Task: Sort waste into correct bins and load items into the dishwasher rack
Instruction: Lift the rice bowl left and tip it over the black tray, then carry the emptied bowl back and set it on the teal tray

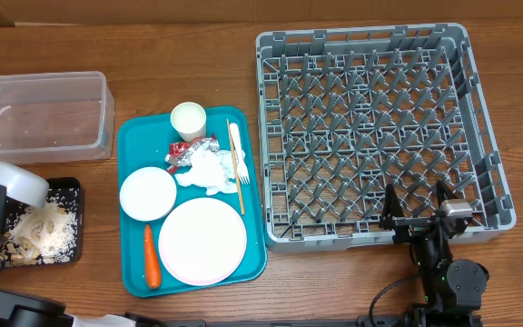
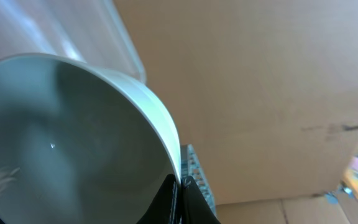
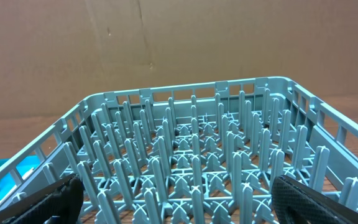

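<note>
While the left gripper [image 2: 180, 184] was clenched on the rim of the white bowl [image 1: 14, 182], the bowl hung tilted over the near-left end of the black tray [image 1: 78, 213]. Beige food scraps [image 1: 42, 227] lay piled in that tray. In the left wrist view the bowl's interior appeared empty, though the picture was too blurred to confirm this. The clear tub [image 1: 44, 118] stood just behind the black tray.

On the teal tray [image 1: 139, 136], the items were placed as follows:
- white cup [image 1: 188, 119], upright at the far edge;
- foil wrapper [image 1: 189, 151] and crumpled napkin [image 1: 209, 171], touching, in front of the cup;
- wooden stick [image 1: 233, 143] and white fork [image 1: 241, 173], side by side along the right edge;
- whitish bowl [image 1: 148, 193], left of centre;
- pink plate [image 1: 202, 241], at the near right;
- carrot [image 1: 151, 256], just left of the plate.

The right gripper [image 1: 416, 207] was released, its jaws spread wide at the near wall of the dishwasher rack [image 1: 275, 136], grasping nothing. No items stood among the rack's pegs.
</note>
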Available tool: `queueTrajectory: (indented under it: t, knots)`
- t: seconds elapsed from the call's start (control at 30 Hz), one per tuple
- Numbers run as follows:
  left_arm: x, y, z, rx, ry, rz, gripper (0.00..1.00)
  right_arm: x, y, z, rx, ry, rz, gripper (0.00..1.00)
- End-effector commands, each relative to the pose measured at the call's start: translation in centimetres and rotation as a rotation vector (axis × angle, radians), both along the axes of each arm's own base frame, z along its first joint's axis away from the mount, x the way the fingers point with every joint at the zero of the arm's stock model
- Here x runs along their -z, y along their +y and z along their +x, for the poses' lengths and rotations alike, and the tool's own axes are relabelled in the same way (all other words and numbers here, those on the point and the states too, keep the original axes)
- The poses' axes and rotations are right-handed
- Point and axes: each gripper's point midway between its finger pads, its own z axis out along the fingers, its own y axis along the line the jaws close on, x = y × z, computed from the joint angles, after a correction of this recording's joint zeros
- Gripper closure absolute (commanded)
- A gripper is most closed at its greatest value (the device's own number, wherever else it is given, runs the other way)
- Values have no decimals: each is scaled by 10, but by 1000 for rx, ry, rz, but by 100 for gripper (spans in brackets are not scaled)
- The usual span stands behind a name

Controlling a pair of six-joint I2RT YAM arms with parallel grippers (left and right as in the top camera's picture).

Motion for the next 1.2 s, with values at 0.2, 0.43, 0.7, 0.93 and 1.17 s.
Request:
queueTrajectory:
  t: [0.2,0.43,0.7,0.93,1.17]
  knots:
    - [-1,-8,5,20,14,-45,96,2,-3,0,16,-3,-7,0]
    - [-3,-16,10,44,18,-53,96,2,-3,0,16,-3,-7,0]
    - [-33,-53,26,144,17,90,96,2,-3,0,16,-3,-7,0]
    - [-72,-118,51,268,193,390,96,2,-3,0,16,-3,-7,0]
    - [-75,-190,54,365,396,696,96,2,-3,0,16,-3,-7,0]
